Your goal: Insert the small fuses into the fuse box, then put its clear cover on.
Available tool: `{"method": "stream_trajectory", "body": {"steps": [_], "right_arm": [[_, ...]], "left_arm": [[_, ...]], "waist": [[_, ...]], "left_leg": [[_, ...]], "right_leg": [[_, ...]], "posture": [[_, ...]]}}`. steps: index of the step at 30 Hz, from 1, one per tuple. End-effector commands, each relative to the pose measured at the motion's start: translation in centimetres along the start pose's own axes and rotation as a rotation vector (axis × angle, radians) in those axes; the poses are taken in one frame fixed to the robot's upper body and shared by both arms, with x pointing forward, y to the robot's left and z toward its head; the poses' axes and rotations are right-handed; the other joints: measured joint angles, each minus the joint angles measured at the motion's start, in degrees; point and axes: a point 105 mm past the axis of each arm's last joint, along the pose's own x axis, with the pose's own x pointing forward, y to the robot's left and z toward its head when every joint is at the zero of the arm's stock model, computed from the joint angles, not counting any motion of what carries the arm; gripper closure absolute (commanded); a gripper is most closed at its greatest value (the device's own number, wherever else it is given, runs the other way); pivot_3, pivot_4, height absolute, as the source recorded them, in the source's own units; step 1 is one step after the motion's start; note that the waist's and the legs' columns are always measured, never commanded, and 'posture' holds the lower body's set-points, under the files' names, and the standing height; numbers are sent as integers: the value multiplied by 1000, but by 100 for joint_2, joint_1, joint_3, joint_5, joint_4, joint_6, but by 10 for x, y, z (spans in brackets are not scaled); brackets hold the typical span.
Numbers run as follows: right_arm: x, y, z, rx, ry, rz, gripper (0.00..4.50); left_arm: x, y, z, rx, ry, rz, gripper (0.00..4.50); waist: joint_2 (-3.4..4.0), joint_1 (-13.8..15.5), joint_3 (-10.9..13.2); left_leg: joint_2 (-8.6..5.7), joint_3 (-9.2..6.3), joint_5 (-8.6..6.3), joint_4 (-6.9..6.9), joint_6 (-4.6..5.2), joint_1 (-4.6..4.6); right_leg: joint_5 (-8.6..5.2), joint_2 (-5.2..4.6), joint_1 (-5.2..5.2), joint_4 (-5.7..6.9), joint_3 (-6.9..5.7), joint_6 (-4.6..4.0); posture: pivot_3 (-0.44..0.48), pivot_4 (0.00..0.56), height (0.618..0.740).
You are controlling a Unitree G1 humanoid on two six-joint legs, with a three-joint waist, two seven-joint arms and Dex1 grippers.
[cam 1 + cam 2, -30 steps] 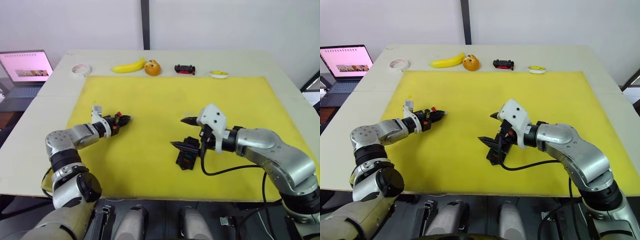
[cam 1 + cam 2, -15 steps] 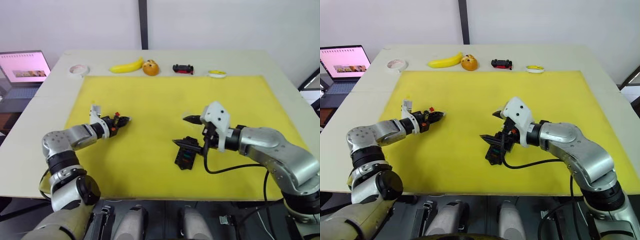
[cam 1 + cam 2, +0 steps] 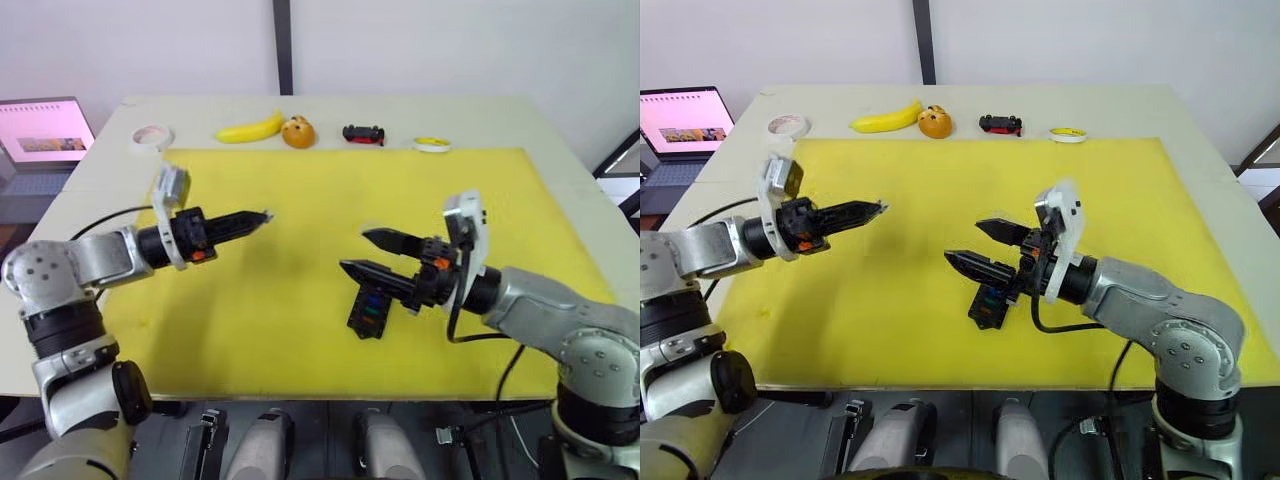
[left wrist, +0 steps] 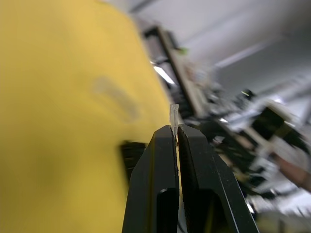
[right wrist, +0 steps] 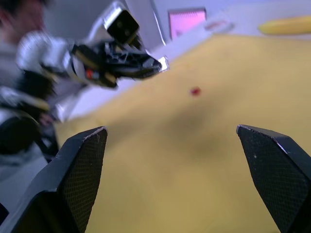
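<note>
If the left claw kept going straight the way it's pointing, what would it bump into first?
Probably the right claw, which faces it across the yellow mat. The left claw points toward it over bare mat, though depth is hard to judge, so it might pass just behind.

The black rectangular plastic fuse box (image 3: pixel 368 310) lies on the near middle of the yellow mat (image 3: pixel 300 200). Beyond the mat's far edge stand, left to right, a white tape roll (image 3: pixel 150 136), yellow banana (image 3: pixel 248 130), orange fruit (image 3: pixel 297 132), small black-and-red toy car (image 3: pixel 363 134) and yellow disc (image 3: pixel 434 145) (an open laptop (image 3: pixel 42 135) sits far left).
</note>
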Motion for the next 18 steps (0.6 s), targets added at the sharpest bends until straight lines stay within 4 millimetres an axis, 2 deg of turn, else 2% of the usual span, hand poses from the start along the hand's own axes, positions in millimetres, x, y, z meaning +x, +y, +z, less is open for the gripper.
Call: {"method": "stream_trajectory", "body": {"steps": [1, 8, 14, 18], "right_arm": [[3, 11, 20, 53, -107, 33, 0], [12, 12, 38, 163, -201, 24, 0], [20, 19, 38, 188, -187, 42, 0], [23, 16, 38, 197, -178, 24, 0]], "left_arm": [[7, -22, 2, 45, 29, -121, 4314], [18, -30, -8, 63, 68, -203, 4314], [27, -30, -14, 65, 68, -239, 4314], [35, -34, -16, 67, 57, -277, 4314]], "waist": [[4, -11, -1], [4, -23, -1], [3, -23, -1], [3, -21, -1]], "left_leg": [[0, 1, 0, 0, 0, 0], [2, 6, 1, -1, 0, -4], [2, 9, -1, 0, 6, -4], [2, 9, -3, 1, 9, -4]], "right_leg": [[0, 1, -1, 0, 0, 0], [0, 8, -8, 1, 0, 0], [0, 14, -7, 1, -2, 0], [0, 15, -7, 1, -2, 0]], "posture": [[0, 150, 740], [0, 150, 740], [0, 150, 740], [0, 150, 740]]}}
